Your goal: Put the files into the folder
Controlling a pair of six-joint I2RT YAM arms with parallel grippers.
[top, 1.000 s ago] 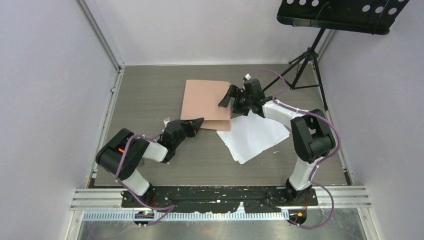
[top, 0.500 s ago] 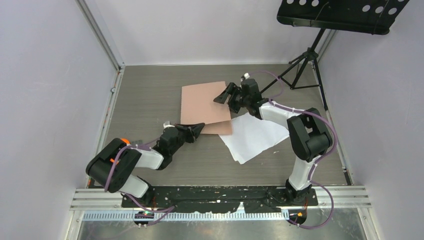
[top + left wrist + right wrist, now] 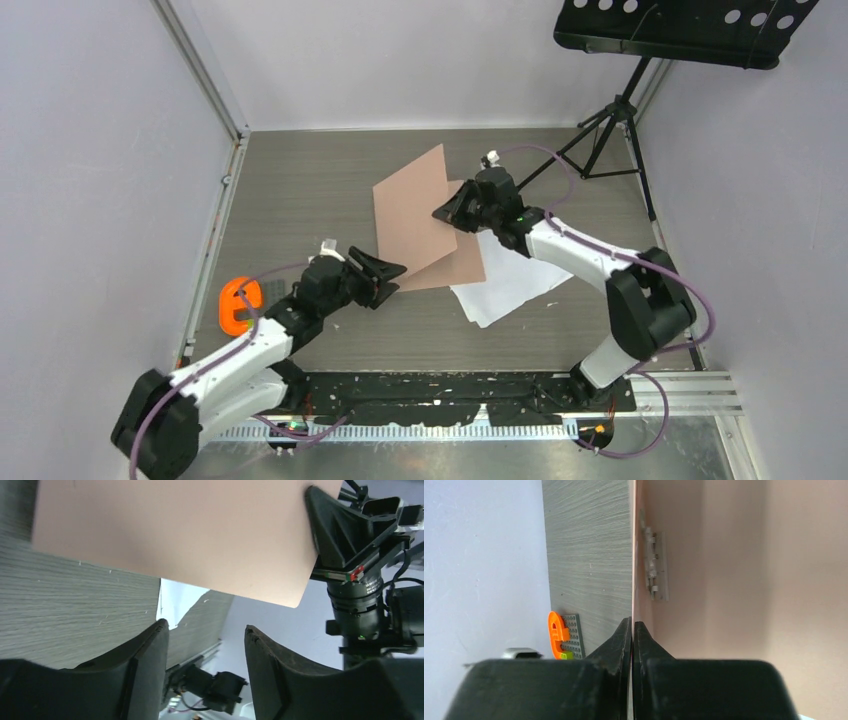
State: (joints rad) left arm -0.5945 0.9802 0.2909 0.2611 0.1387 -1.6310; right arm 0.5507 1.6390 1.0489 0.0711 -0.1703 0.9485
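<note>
Top external: your right claw [image 3: 452, 212] is clamped on the folder [image 3: 412, 205] cover's edge, cover tilted up mid-table [image 3: 290, 190]. Files [image 3: 507, 285] lie flat, touching the folder's right side. Your left claw [image 3: 385, 273] is apart, empty, just beside the folder's near left corner.

Walls [image 3: 90, 150]: pale lilac.
Surface [image 3: 290, 190]: grey wood-grain (matte).
Music stand [image 3: 650, 35]: black, beyond the right fingers [image 3: 450, 212].

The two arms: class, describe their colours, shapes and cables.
White links between bulky black joints; purple cables loop alongside. The left hand and right hand are black, each with two wedge-shaped fingers; a small red-and-green mark sits on the right one.
</note>
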